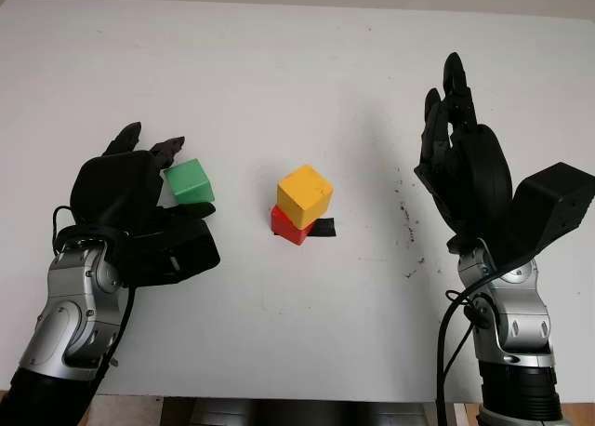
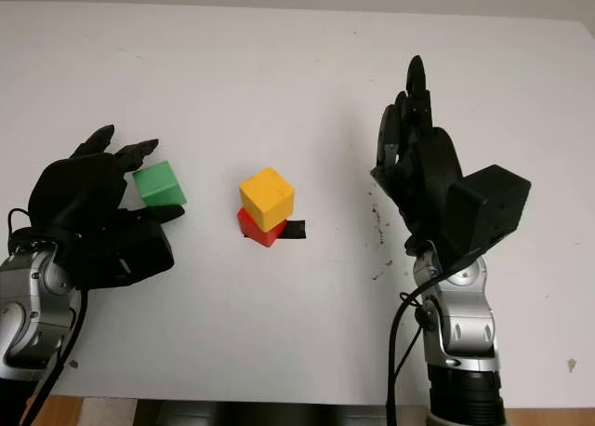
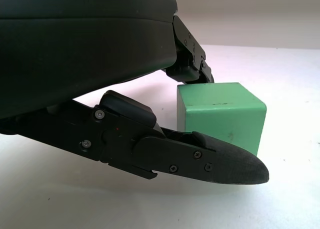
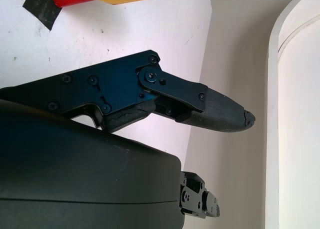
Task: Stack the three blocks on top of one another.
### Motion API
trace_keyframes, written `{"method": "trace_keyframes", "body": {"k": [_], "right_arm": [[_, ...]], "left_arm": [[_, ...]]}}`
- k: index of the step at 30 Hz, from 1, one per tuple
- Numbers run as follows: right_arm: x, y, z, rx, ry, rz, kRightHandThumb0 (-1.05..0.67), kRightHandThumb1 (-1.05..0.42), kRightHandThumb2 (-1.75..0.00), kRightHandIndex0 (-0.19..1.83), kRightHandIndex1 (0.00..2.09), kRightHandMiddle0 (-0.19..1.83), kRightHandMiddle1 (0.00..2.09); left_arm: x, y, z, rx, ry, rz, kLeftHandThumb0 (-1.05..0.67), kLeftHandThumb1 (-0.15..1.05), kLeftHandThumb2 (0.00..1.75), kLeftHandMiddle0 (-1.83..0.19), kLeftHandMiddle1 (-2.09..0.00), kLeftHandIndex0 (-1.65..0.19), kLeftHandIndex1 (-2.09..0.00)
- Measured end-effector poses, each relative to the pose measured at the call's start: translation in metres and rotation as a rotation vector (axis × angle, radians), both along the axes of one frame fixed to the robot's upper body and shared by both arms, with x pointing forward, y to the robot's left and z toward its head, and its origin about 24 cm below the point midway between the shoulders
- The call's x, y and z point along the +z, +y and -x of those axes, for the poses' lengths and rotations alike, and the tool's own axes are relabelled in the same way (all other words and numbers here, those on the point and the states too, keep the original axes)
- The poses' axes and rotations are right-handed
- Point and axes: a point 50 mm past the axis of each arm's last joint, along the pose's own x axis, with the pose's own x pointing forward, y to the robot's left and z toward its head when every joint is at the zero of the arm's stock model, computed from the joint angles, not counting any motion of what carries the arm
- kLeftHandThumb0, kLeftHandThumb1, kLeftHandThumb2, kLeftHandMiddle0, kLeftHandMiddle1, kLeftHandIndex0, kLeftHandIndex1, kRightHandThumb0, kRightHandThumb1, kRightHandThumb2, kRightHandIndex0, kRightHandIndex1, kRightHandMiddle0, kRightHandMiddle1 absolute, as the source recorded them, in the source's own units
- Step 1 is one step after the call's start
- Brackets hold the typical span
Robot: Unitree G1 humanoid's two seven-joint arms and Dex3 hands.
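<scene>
A: Where are the blocks?
B: Yellow block (image 1: 305, 194) sits skewed on red block (image 1: 289, 226), mid-table (image 1: 279, 63); left hand (image 1: 139, 207) fingers (image 3: 200, 159) are open around the plain green block (image 1: 190, 181)

A: Right hand (image 1: 462, 170)?
B: Open, raised at the right

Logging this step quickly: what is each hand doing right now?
Left hand: open around the green cube block, at the table's left.
Right hand: open, raised at the right.
</scene>
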Motion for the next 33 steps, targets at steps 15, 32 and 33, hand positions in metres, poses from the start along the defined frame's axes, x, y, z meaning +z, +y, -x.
{"method": "trace_keyframes", "body": {"k": [15, 32, 33], "right_arm": [[0.003, -0.001, 0.001, -0.026, 0.001, -0.021, -0.68, -1.05, -0.72, -0.19, 0.00, -0.19, 0.00], [0.002, 0.000, 0.000, -0.024, -0.004, -0.009, -0.64, -1.05, -0.69, -0.19, 0.00, -0.19, 0.00], [0.002, 0.000, 0.000, -0.024, -0.006, -0.008, -0.64, -1.05, -0.70, -0.19, 0.00, -0.19, 0.00]], "left_arm": [[0.007, -0.002, 0.004, -0.005, -0.051, -0.003, -0.53, 1.05, 0.17, -0.36, -0.07, -0.41, -1.19], [0.015, -0.003, 0.007, -0.218, -0.142, 0.300, -0.39, 1.05, 0.14, -0.39, -0.06, -0.39, -1.23], [0.016, -0.003, 0.007, -0.259, -0.123, 0.364, -0.39, 1.05, 0.14, -0.38, -0.05, -0.41, -1.23]]}}
